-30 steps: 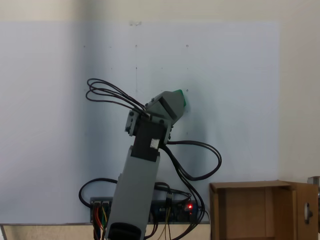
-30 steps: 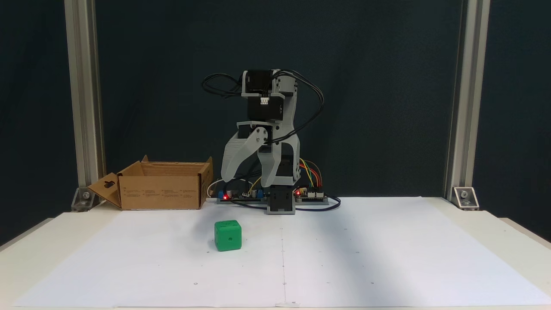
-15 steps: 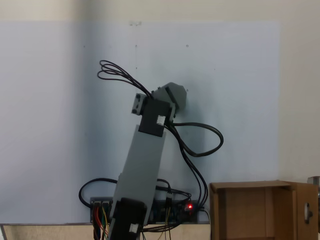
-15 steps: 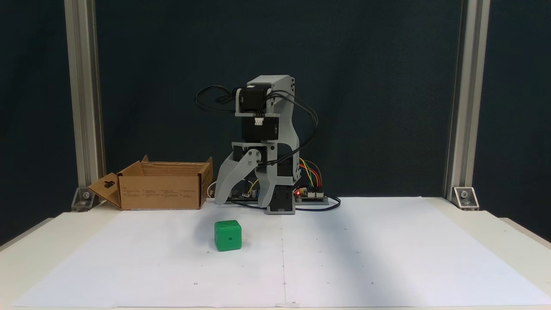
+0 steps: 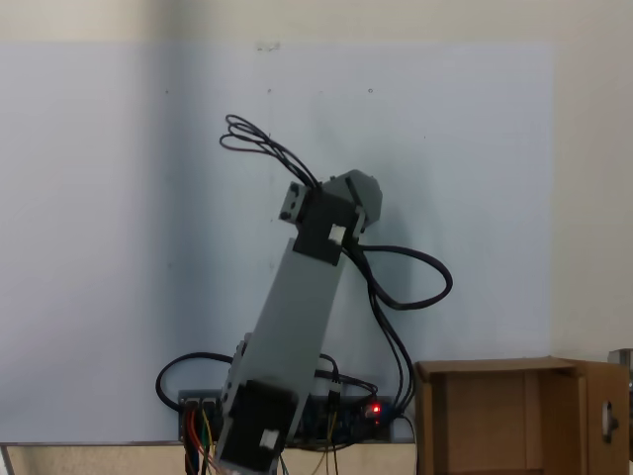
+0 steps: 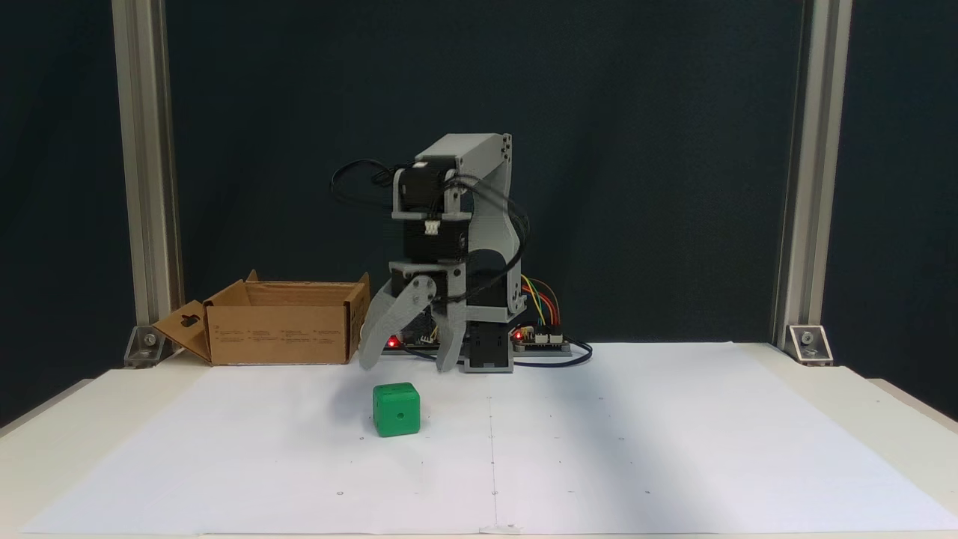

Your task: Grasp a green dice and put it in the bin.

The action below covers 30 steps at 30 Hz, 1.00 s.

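The green dice (image 6: 397,409) rests on the white paper sheet, left of the table's middle. Above and slightly behind it hangs my gripper (image 6: 406,367), open, its two grey fingers pointing down with a wide gap and nothing between them. From above, the gripper's grey head (image 5: 358,196) covers the spot where the dice lies, so the dice is hidden there. The bin (image 6: 284,322), a brown cardboard box with upright flaps, stands at the back left beside the arm's base; seen from above, the bin (image 5: 519,416) is at the lower right corner.
The arm's base and circuit boards with coloured wires (image 6: 535,333) sit at the back middle of the table. Two aluminium posts (image 6: 146,180) rise at the rear corners. Loose black cables (image 5: 406,287) loop beside the arm. White paper (image 6: 636,449) spreads to the right.
The arm has stretched forward and lowered the open gripper toward the dice. From above, the gripper head now covers the dice, whose green edge showed a second ago. The dice has not moved.
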### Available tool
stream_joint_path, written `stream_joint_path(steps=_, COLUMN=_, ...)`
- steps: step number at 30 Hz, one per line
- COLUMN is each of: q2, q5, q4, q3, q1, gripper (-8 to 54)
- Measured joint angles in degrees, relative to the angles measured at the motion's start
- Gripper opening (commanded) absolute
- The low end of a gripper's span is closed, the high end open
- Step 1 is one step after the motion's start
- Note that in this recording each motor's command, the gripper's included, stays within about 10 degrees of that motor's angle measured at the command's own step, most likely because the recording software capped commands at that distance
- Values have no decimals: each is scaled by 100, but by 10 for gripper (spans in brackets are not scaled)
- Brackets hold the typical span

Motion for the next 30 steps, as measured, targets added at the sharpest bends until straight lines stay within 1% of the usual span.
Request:
stream_joint_path(steps=18, q2=-606, q5=0, q4=-387, q3=9, q1=202, gripper=424)
stream_joint_path(steps=30, q2=-809, q5=0, q4=-571, q3=88, q1=299, gripper=420)
